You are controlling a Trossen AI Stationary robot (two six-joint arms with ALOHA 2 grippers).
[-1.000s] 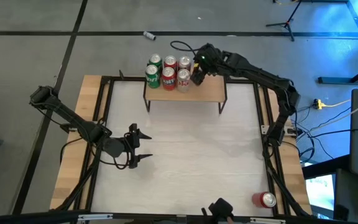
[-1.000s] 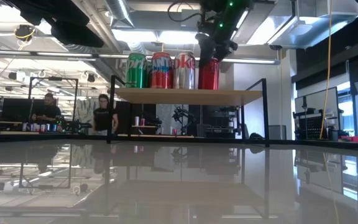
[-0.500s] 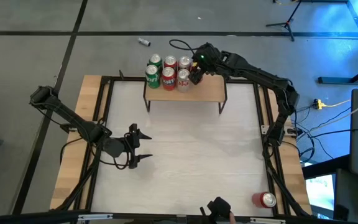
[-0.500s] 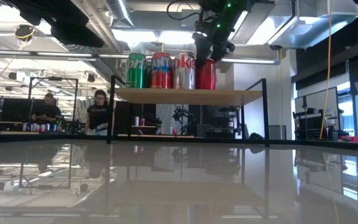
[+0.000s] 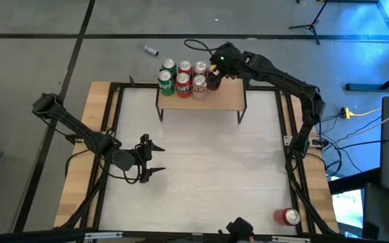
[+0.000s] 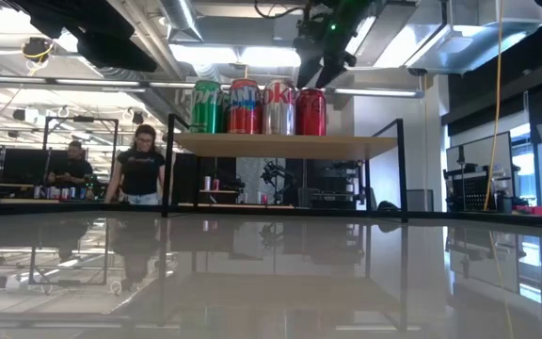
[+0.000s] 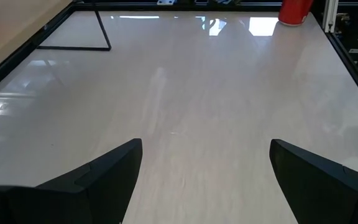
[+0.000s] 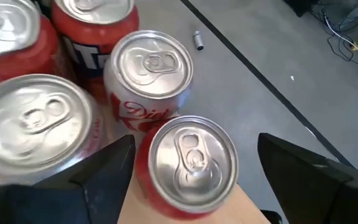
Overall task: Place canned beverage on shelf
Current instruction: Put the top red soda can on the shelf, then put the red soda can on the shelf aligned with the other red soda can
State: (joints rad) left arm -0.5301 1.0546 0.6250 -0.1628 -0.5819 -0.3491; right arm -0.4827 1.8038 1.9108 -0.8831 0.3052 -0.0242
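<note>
Right gripper hung above the shelf's back edge, jaws wide, holding nothing, straddling the red can without touching. That can stood upright, long axis vertical, top up, touching the can cluster. Shelf's right end lay bare. Left gripper waited spread over open table.

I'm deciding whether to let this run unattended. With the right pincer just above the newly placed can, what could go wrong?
1. The right pincer, open, hangs right over the red can; pulling away sideways might clip it.
2. That can stands close against the silver Diet can in a tight cluster, so one knock could topple several.
3. It stands near the shelf rim, so it might fall off.
</note>
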